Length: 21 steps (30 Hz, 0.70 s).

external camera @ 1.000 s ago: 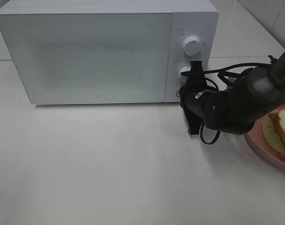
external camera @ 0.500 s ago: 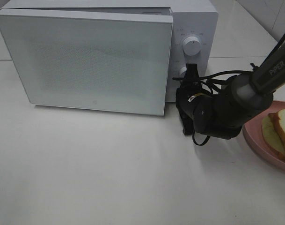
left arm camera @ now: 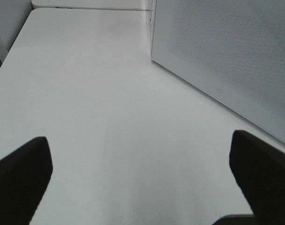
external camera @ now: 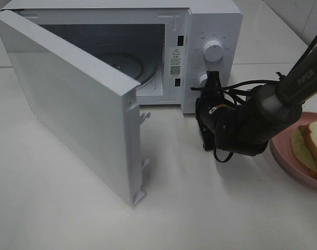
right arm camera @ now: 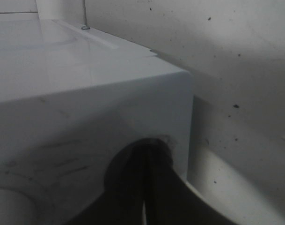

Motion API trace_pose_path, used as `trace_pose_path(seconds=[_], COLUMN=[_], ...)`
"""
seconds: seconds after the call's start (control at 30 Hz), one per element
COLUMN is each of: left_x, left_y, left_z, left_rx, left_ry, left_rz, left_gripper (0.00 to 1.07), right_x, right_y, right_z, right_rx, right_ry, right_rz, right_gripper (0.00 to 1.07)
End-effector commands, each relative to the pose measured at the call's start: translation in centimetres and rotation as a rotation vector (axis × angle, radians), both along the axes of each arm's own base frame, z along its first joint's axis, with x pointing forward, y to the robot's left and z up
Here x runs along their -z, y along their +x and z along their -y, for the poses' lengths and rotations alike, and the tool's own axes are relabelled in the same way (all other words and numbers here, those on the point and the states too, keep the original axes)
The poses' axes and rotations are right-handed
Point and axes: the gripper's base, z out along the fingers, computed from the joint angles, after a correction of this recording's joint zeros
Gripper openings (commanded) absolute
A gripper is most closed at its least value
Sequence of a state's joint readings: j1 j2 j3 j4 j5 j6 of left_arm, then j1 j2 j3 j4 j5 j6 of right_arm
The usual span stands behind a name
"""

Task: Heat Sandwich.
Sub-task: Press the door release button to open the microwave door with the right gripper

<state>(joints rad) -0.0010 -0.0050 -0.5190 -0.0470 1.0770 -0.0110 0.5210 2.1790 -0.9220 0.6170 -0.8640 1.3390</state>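
The sandwich (external camera: 310,145), white bread with a brown crust, lies on a pink plate (external camera: 282,155) at the table's right edge. The white microwave (external camera: 215,21) stands at the back, and its door (external camera: 70,104) hangs wide open toward the front left. The cavity shows a glass turntable (external camera: 122,60). My right gripper (external camera: 201,104) is shut, with its tips against the bottom of the control panel, below the two knobs. In the right wrist view the shut fingers (right arm camera: 154,187) meet a round recess in the panel. My left gripper (left arm camera: 142,180) is open over bare table, beside the door (left arm camera: 226,56), and holds nothing.
The open door juts far out over the table's left and middle, with its latch hooks (external camera: 143,117) on the free edge. The right arm's black body and cables (external camera: 241,125) lie between the microwave and the plate. White table (external camera: 200,208) stretches along the front.
The microwave door went from shut to ajar to wide open, swinging out toward the front left. My right gripper has shifted slightly left and stays at the panel's bottom.
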Motion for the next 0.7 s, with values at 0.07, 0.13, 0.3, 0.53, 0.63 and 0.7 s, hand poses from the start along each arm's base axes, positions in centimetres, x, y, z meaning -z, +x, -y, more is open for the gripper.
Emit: trace_pose_path(seconds=[0.07, 0.13, 0.3, 0.53, 0.63, 0.7], left_x=[0.04, 0.04, 0.04, 0.04, 0.04, 0.04], left_y=[-0.19, -0.19, -0.19, -0.19, -0.19, -0.19], left_z=[0.01, 0.01, 0.01, 0.01, 0.01, 0.01], left_rx=[-0.002, -0.002, -0.002, -0.002, -0.002, -0.002], left_ry=[-0.009, -0.009, -0.009, -0.009, -0.009, -0.009], left_rz=[0.020, 0.020, 0.020, 0.020, 0.020, 0.020], left_gripper=[0.98, 0.98, 0.98, 0.98, 0.98, 0.98], right_x=[-3.72, -3.84, -3.73, -3.50, -3.34, -3.41], right_y=[2.89, 2.83, 2.62, 2.46, 2.41, 2.38], right_z=[0.05, 0.04, 0.08, 0.01, -0.10, -0.12], right_rx=[0.007, 0.005, -0.002, -0.012, -0.026, -0.028], right_ry=[-0.001, 0.004, 0.001, 0.004, 0.001, 0.003], right_rz=[0.282, 0.272, 0.249, 0.204, 0.186, 0.179], right_gripper=[0.00, 0.00, 0.00, 0.01, 0.01, 0.01])
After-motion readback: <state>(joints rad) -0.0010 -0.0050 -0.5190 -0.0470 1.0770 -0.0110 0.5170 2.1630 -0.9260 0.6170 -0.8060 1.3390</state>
